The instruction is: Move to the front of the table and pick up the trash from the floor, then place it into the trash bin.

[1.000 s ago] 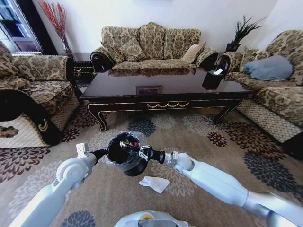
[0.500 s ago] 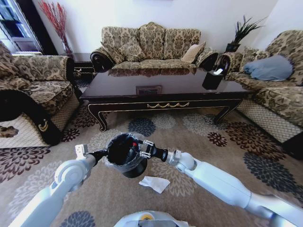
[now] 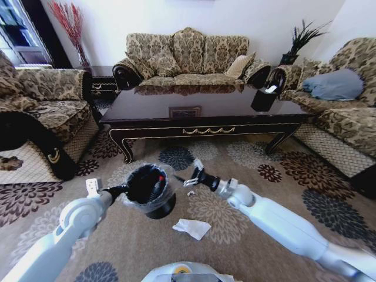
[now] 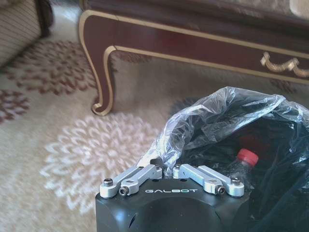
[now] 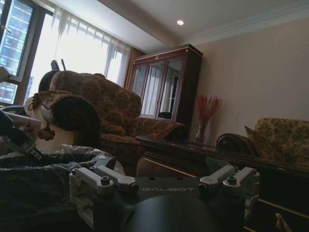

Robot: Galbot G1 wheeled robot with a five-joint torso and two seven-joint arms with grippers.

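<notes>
At least two pieces of trash are in the bin, two pieces lie on the floor.

In front of the table (image 3: 202, 130), the left gripper (image 3: 115, 191) is closed on the rim of the trash bin (image 3: 150, 187) and holds it above the floor (image 3: 282, 176); a bottle (image 4: 240, 163) with red cap lies inside. The right gripper (image 3: 191, 174) is just beside the bin, fingers spread and empty. A crumpled white paper (image 3: 191, 228) and a tiny white scrap (image 3: 191, 192) are not yet picked up.
</notes>
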